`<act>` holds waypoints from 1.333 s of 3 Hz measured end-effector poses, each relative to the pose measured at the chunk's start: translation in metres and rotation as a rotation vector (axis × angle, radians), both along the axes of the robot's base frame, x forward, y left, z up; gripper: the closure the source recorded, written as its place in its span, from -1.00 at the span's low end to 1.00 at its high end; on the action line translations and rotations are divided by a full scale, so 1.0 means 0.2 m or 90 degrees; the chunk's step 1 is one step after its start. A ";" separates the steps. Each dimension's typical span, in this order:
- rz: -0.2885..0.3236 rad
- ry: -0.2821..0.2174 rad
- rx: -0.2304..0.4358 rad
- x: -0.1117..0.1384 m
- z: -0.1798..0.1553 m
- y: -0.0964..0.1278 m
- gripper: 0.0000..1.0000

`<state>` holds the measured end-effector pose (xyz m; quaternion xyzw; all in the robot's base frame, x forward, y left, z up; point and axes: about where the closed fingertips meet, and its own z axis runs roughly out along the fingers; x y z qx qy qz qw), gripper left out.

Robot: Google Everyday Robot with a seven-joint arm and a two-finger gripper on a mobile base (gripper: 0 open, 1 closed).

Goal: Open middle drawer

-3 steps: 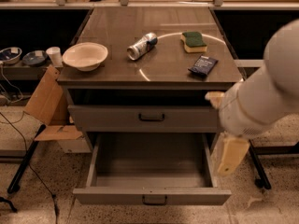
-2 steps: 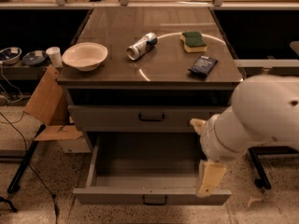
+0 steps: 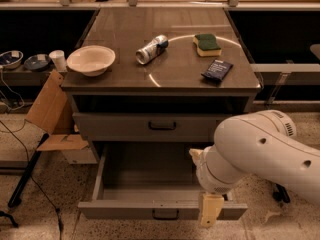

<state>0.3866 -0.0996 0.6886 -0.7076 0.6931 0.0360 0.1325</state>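
The middle drawer (image 3: 150, 210) is a grey metal drawer with a deep tray. It stands pulled far out of the cabinet and its inside looks bare. Its small dark bar handle (image 3: 165, 214) is centred on the front panel. My gripper (image 3: 210, 210) hangs at the right end of that front panel, right of the handle. The bulky white arm (image 3: 260, 154) covers the drawer's right side. Above it, a grey drawer (image 3: 125, 126) with a dark handle (image 3: 161, 125) is pushed in.
On the cabinet top (image 3: 125, 39) lie a cream bowl (image 3: 91, 60), a tipped can (image 3: 152, 49), a green sponge (image 3: 207, 44) and a dark packet (image 3: 217, 70). A cardboard box (image 3: 52, 119) and cables sit on the floor at the left. A side shelf holds bowls (image 3: 22, 60).
My arm has swung left and down, from beside the cabinet's right edge to the front right of the open drawer. The drawer stays pulled out as before.
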 end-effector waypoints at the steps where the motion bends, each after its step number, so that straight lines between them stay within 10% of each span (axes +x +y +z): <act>1: 0.035 -0.028 -0.034 0.03 -0.05 -0.04 -1.00; 4: 0.079 -0.089 -0.087 0.18 -0.49 -0.32 -1.00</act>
